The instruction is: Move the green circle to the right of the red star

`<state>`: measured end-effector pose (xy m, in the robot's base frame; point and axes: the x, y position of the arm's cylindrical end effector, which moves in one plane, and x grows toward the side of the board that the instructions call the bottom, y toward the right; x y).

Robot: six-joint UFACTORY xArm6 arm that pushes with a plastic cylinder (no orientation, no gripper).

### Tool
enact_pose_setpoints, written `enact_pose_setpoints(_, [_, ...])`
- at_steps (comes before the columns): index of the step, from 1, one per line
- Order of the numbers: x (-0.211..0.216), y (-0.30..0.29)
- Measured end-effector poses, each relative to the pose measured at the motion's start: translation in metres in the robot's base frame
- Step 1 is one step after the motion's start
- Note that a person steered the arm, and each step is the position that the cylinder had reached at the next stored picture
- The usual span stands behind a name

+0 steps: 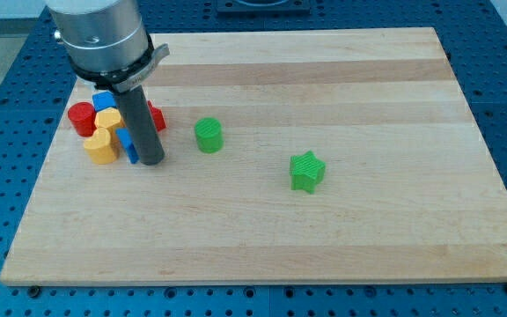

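The green circle (209,135) stands on the wooden board (341,220), left of centre. The red star (155,116) lies to its left, mostly hidden behind my rod. My tip (151,162) rests on the board left of the green circle, a short gap away, just below the red star and touching a blue block (128,144).
A cluster at the view's left holds a red cylinder (82,118), a blue block (104,100), a yellow block (107,121) and a yellow block (100,147). A green star (306,171) lies right of centre. The arm's grey body (99,35) hangs over the top left.
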<state>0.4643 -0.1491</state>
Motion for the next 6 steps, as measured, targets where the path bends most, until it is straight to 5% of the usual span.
enact_pose_setpoints(4, [-0.016, 0.129])
enact_pose_setpoints(6, [-0.028, 0.102])
